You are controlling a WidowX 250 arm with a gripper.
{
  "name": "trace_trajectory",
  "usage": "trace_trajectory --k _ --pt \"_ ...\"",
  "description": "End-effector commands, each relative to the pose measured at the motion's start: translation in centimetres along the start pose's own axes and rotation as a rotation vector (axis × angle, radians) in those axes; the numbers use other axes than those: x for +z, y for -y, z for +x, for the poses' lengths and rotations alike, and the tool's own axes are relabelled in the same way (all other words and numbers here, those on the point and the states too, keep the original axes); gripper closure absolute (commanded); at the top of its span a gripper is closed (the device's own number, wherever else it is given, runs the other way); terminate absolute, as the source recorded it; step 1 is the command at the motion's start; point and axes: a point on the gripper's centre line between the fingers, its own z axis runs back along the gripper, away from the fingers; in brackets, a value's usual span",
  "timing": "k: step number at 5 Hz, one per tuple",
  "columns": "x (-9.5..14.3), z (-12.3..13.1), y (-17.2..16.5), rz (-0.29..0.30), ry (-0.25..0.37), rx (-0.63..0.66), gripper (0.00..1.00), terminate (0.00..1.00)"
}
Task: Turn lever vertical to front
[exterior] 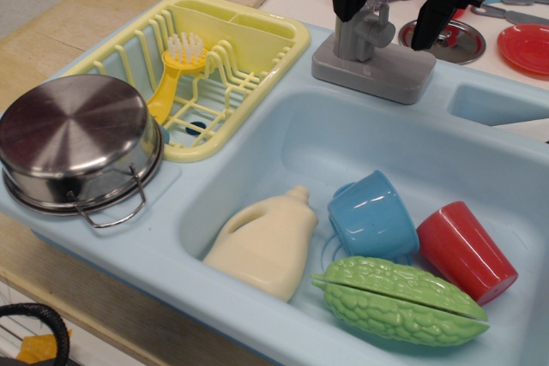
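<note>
Claw (pixel 393 19) wide open, holding nothing, straddling lever (pixel 375 25) at 12 o'clock; off-centre closing could tip the tap.

Short grey lever (pixel 375 23) juts forward, seemingly, from its upright tap column.

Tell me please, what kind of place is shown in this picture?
Most likely a toy kitchen play set on a table, not a real kitchen: a light blue plastic sink, a yellow dish rack and a small grey toy tap under the gripper.
</note>
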Motion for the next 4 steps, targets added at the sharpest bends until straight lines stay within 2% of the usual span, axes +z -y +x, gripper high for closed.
trace_trajectory --k 1,2,4 --pt "0.8 1.5 0.0 -0.006 0.075 -0.024 0.0 0.0" --pt "0.4 1.9 0.0 -0.008 0.127 -0.043 0.0 0.0" --pt "0.4 2.5 0.4 -0.003 0.109 -0.046 0.0 0.0"
